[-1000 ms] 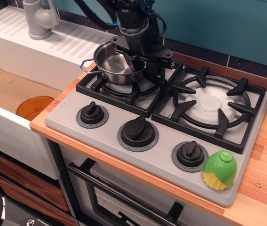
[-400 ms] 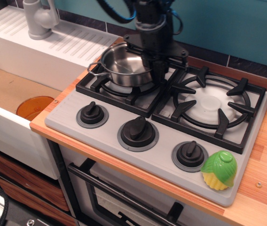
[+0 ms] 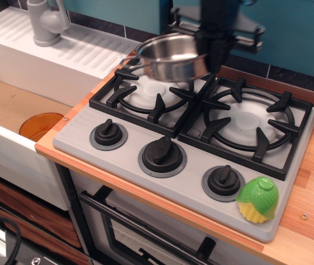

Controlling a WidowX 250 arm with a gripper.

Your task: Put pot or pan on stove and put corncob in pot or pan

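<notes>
A toy kitchen counter is seen from above and in front. A shiny steel pot point(image 3: 171, 57) is held in the air by the robot gripper point(image 3: 215, 41), which is clamped on the pot's right rim; the image there is motion-blurred, so the exact finger placement cannot be made out.

A second ago the pot was resting on the left burner grate point(image 3: 146, 94) of the grey stove point(image 3: 190, 138). It has since been lifted clear and carried up and to the right, so that it now hangs above the left burner, toward its back right. The left grate is mostly exposed again, and the right burner grate point(image 3: 248, 121) is bare too.

The lift suggests the pot is being repositioned, probably toward the right burner, so the first part of the task is judged not yet settled.

The corncob point(image 3: 258, 199), yellow with a green husk, has not been moved: it lies at the near right corner of the stove, just beside the rightmost knob point(image 3: 224, 181), well apart from the pot.
</notes>
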